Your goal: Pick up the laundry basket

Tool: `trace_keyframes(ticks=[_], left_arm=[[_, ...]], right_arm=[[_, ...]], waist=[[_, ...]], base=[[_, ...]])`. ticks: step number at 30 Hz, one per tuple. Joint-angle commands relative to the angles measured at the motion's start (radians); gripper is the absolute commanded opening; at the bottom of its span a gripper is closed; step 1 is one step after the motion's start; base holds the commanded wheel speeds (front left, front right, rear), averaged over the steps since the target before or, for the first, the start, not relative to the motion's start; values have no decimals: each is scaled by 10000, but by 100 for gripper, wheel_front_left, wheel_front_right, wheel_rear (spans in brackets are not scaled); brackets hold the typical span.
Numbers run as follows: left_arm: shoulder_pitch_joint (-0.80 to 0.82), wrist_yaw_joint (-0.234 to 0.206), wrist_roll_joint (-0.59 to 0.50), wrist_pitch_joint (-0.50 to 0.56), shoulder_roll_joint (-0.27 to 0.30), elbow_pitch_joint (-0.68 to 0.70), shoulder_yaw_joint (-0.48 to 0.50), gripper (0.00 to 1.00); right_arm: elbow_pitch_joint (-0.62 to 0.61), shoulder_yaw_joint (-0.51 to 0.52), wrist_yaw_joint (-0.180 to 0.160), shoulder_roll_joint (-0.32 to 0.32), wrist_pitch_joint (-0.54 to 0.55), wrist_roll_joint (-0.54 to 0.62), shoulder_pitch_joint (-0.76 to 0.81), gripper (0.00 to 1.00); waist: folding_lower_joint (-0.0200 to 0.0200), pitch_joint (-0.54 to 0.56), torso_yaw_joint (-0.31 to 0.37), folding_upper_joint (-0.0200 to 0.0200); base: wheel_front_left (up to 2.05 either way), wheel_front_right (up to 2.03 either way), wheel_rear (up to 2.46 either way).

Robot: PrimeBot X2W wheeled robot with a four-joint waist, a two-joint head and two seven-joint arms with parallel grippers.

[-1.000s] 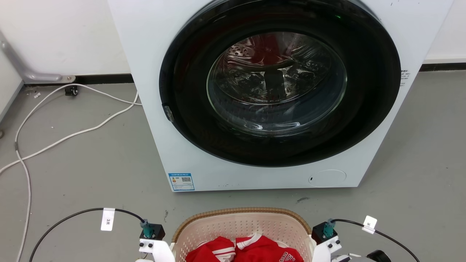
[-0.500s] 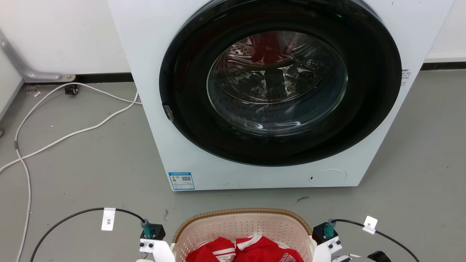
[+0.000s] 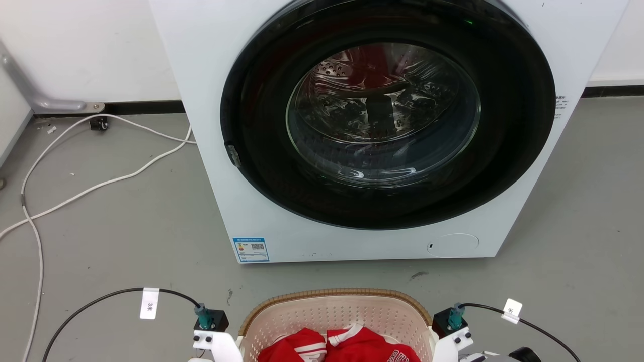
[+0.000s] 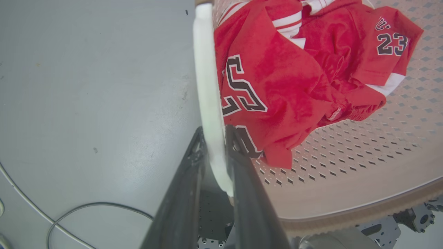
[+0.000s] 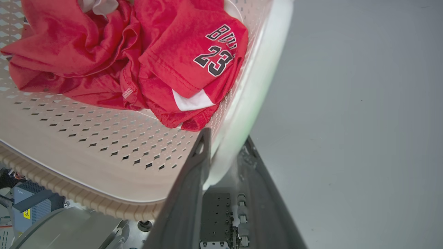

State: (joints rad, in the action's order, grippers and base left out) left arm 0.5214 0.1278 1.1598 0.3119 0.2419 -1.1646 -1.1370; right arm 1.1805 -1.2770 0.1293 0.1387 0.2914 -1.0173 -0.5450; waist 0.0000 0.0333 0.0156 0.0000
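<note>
Head view: the laundry basket [image 3: 332, 314] sits at the bottom edge, before the washing machine [image 3: 387, 115].

Left wrist view: the left gripper [image 4: 215, 130] is clamped tight on the basket's white side handle [image 4: 206, 69], with red jerseys [image 4: 277, 86] inside the basket.

Right wrist view: the right gripper [image 5: 227, 135] pinches the opposite handle [image 5: 263, 69].

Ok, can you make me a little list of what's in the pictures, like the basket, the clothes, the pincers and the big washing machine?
Basket: laundry basket, cream-pink with holes, brown rim, in front of the washing machine
Inside it: crumpled red jersey with number 23
Left pincer: closed on the basket's white left handle
Right pincer: closed on the white right handle
Washer door: round, dark, shut
Floor: grey, with white cables on the left
</note>
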Motion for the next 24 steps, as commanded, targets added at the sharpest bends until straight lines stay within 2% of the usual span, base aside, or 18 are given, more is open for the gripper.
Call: trace_keyframes(ticks=[1, 24], left_arm=[[99, 42, 10, -69, -52, 37, -72, 0], [55, 42, 460, -81, 2, -11, -539, 0]], right_arm=[[-25, -52, 25, -3, 0, 32, -46, 0], [-64, -60, 25, 62, 83, 50, 133, 0]], waist=[[0, 1, 0, 0], [0, 78, -26, 0]], base=[[0, 0, 0], [0, 0, 0]])
